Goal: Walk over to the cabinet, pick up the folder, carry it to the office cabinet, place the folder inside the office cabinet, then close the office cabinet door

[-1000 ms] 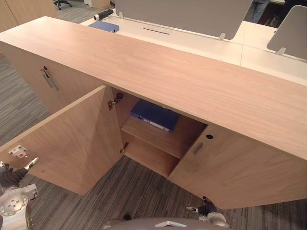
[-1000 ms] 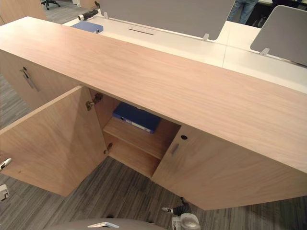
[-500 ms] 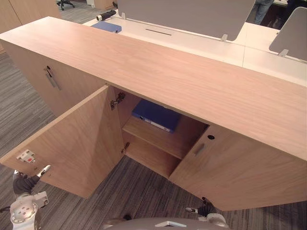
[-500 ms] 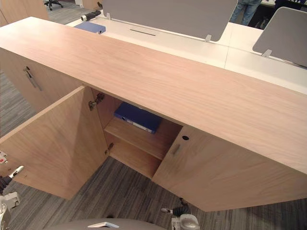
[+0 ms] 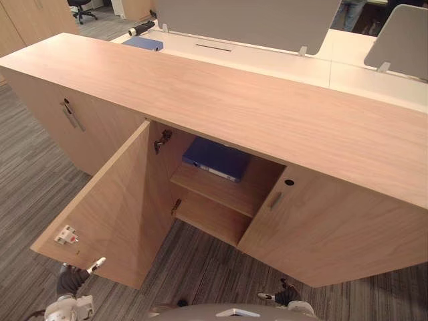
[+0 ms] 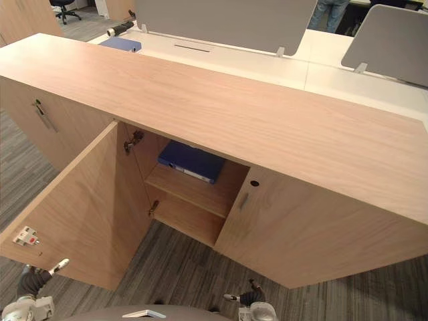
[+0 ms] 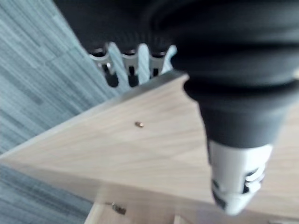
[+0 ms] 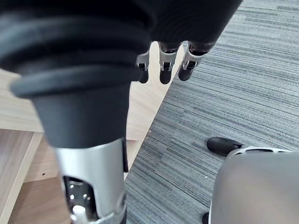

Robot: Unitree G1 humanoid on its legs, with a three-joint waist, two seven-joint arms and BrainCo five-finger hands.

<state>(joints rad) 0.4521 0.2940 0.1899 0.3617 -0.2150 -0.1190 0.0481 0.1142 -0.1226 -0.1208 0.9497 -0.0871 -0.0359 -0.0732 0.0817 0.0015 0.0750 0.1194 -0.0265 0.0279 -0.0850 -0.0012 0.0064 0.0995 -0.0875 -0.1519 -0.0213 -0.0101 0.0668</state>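
The door swings in from its wide-open spot a second ago and now stands out roughly square to the office cabinet, and the left hand has come along with it, at the door's free edge, just below the lock. The folder is home already: blue, lying flat on the upper shelf inside the cabinet, just behind the open front. So the carrying and placing look done, and what's left is the last leg, getting this door all the way shut against the cabinet front. The neighbouring door of the cabinet is closed already. At the door's edge, the left hand's fingers are stretched out and relaxed, gripping nothing, right up at that free edge as if pushing; whether they truly press on the wood is hard to call. The right hand hangs low in front of the cabinet, fingers loose, empty
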